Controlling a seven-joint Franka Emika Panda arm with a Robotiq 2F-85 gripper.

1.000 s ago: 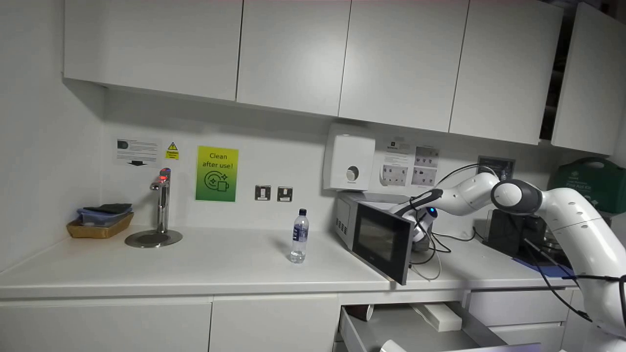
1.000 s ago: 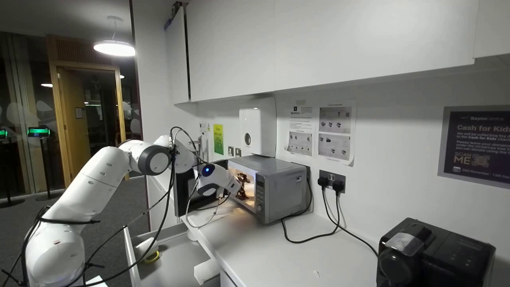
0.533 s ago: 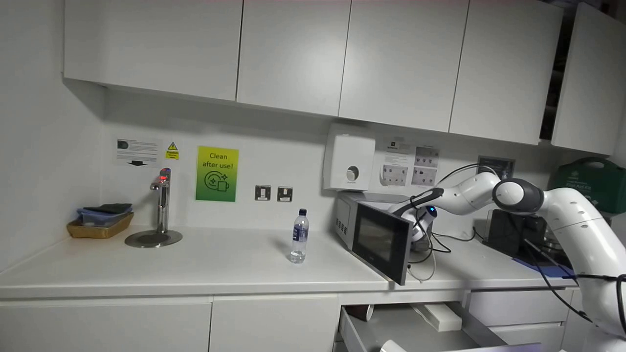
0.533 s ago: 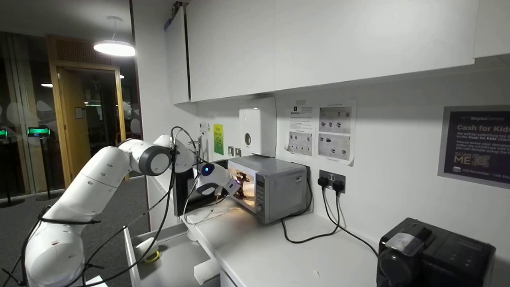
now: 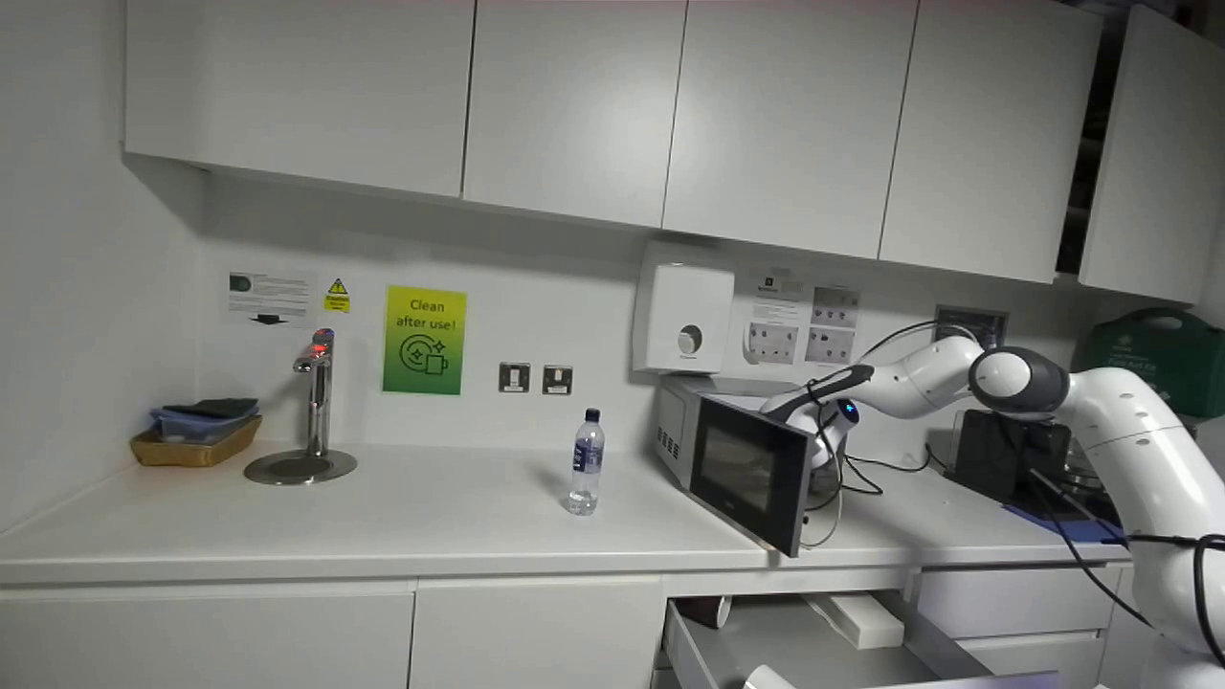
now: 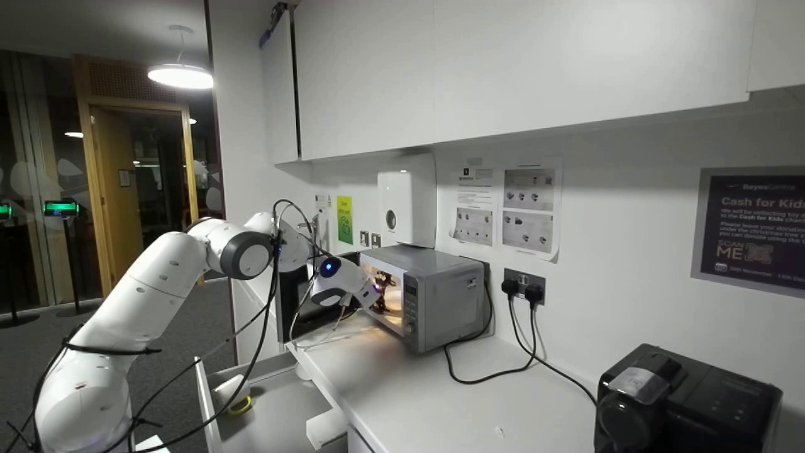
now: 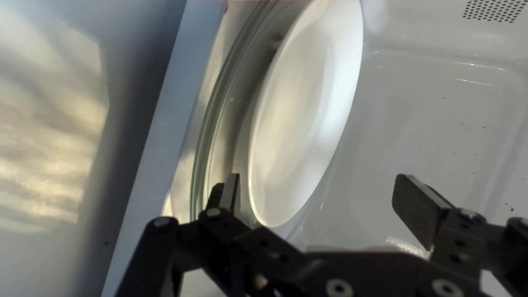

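"Your gripper (image 7: 319, 192) is spread wide, holding nothing. Are you reaching for the white dish (image 7: 301, 119)?"

"Seems so. It's in your microwave (image 6: 448, 299), at its twelve o'clock in the wrist view. You probably need to squeeze its rim. It's smooth, shiny, curvy, with a glass ring (image 7: 209, 123) at nine o'clock."
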